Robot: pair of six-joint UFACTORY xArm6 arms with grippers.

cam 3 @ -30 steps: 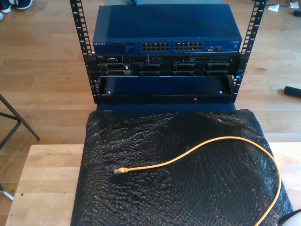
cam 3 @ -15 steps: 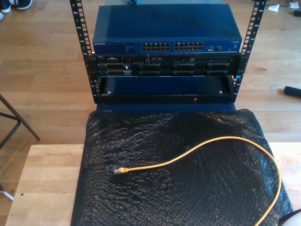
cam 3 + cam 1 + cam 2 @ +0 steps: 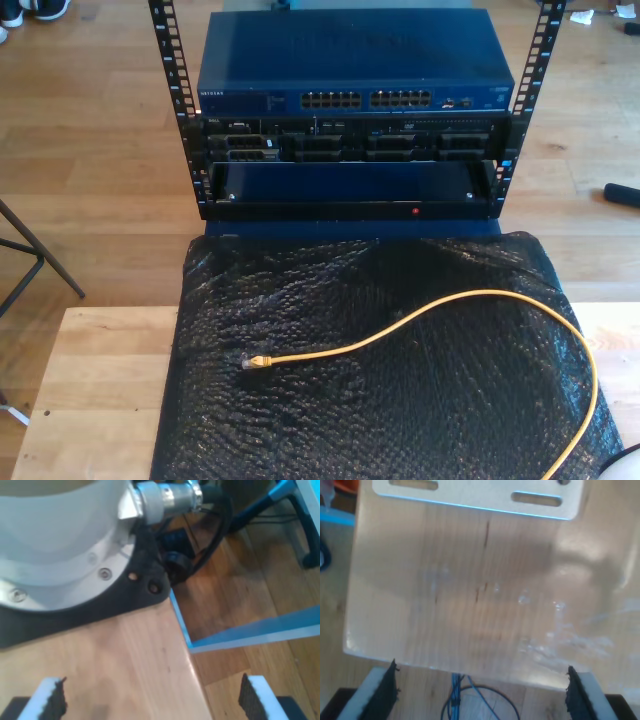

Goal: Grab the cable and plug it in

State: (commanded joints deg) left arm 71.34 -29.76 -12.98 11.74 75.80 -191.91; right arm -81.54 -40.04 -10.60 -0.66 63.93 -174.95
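So basically nothing's been done yet as far as I can tell. Closest to the exterior camera, the yellow cable [image 3: 470, 300] is just lying loose on the black bubble-wrap mat [image 3: 330, 420] that covers most of the wooden tabletop [image 3: 95, 390]. It runs up from the mat's near corner on the exterior view's right, arcs round near the mat's far edge, then comes back down across the middle. Its plug [image 3: 256, 362] sits towards the mat's edge on the exterior view's left, flat and touched by nothing.

Both grippers are nowhere near it. My first gripper [image 3: 150, 700] has its jaws spread wide with just bare wood and floor between the pads [image 3: 54, 700], next to an arm base [image 3: 65, 555]. My second gripper [image 3: 480, 690] is likewise spread wide over a pale wooden board, holding nothing.

Further back, past the tabletop's far edge, is the rack [image 3: 350, 195] with the blue network switch [image 3: 355, 70] on top, its row of ports [image 3: 365, 100] facing the table.

So my read: grabbing, carrying and plugging in are all still to go. The small plug lying flat on crinkly wrap looks like the fiddly part.
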